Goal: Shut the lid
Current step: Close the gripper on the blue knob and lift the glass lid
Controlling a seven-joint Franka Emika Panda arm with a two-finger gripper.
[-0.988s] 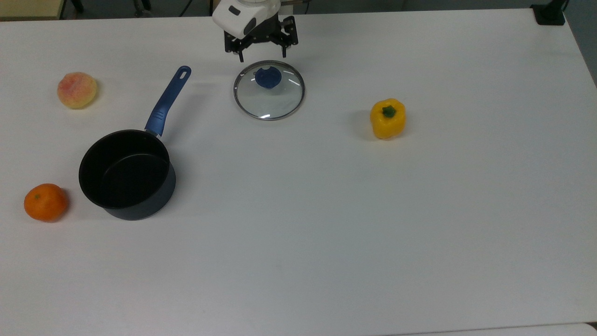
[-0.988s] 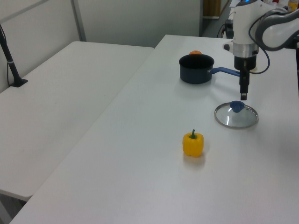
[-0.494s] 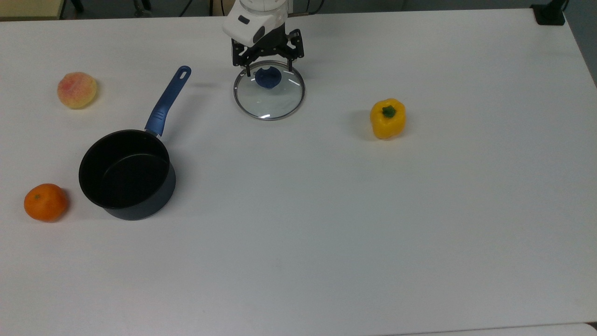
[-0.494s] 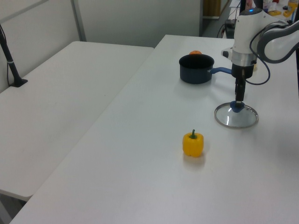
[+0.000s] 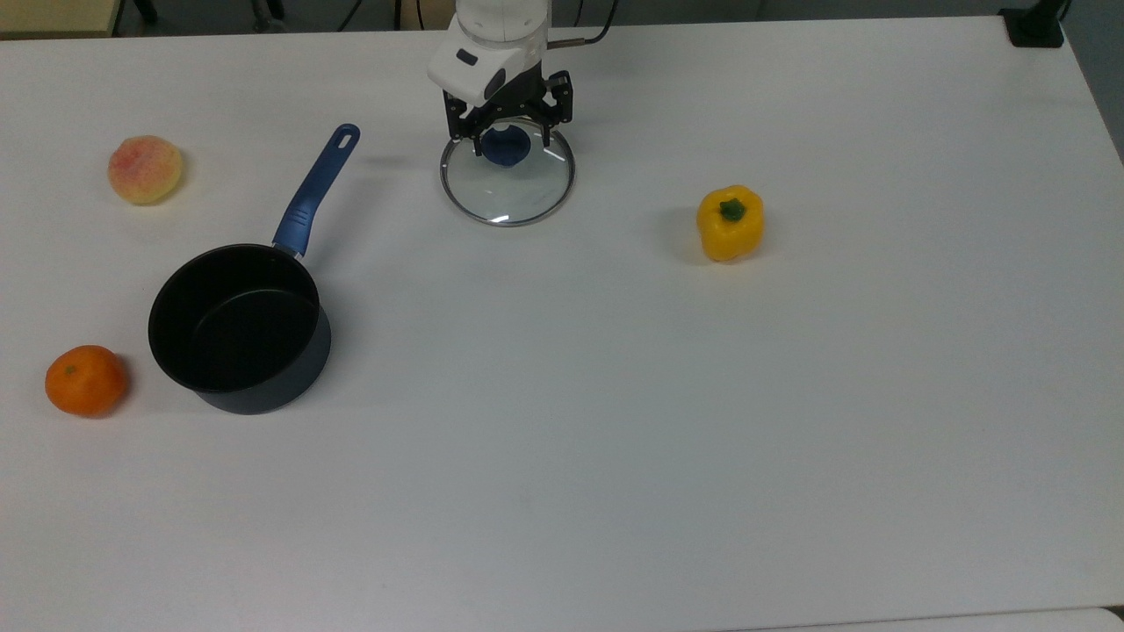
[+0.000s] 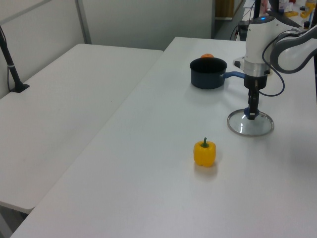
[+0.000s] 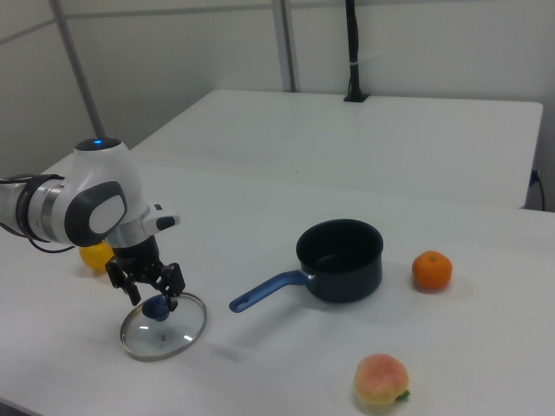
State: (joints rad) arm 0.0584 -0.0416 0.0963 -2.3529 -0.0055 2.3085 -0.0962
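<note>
Lid knob straddled for a grasp
The tool (image 5: 509, 139), spread open, is set around the blue knob (image 5: 505, 149); the lid (image 5: 507, 184) lies flat on the tabletop (image 5: 615, 395), upper centre.

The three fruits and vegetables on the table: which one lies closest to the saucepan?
The orange, beside the black saucepan on the top view's left. The peach lies farther off, beyond the blue handle, and the yellow pepper is far across the table.
</note>
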